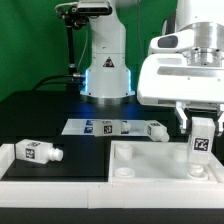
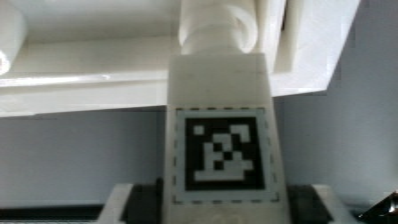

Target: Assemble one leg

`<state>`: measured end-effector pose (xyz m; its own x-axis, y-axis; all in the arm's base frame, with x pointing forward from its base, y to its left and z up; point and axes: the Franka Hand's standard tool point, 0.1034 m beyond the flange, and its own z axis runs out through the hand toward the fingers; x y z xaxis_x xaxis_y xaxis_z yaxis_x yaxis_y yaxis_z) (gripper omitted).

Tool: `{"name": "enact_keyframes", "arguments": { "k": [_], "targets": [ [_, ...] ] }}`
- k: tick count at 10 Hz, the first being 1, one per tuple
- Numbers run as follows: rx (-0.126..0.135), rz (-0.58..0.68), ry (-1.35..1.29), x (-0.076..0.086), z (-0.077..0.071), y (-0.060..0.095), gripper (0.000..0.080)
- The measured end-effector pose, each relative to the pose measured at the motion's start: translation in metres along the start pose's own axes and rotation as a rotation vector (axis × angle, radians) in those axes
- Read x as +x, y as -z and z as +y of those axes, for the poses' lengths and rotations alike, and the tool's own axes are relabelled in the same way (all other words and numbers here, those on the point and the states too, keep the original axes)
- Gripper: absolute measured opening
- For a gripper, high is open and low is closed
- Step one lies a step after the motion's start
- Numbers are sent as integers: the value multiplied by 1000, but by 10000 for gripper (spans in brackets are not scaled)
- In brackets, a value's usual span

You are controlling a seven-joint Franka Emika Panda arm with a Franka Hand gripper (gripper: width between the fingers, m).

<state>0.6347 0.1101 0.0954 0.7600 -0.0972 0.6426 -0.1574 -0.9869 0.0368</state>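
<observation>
Surface: black, carries every part.
Tabletop: white tray on the exterior view's right; the held leg stands in its right end.
Marker board: flat behind the tabletop.
End effector: clamped narrow on the leg, above the tabletop.
Leg: upright, tag outward, round end toward the tabletop; whether it sits in a hole, cannot tell.
Second leg: lying on the black surface, exterior view's left.
Third leg: lying just beside the marker board.
</observation>
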Motion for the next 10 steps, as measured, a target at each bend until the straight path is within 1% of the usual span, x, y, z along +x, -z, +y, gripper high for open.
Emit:
{"name": "enact_keyframes", "arguments": {
  "k": [2, 5, 6, 9, 10],
  "targets": [
    [-3, -5, 10, -6, -1, -4, 287],
    [-10, 17, 24, -9, 2, -7, 287],
    [-12, 4, 28, -15, 1, -10, 287],
    [-12, 0, 31, -16, 1, -11, 288],
    [-12, -2, 31, -16, 1, -11, 382]
  ]
}}
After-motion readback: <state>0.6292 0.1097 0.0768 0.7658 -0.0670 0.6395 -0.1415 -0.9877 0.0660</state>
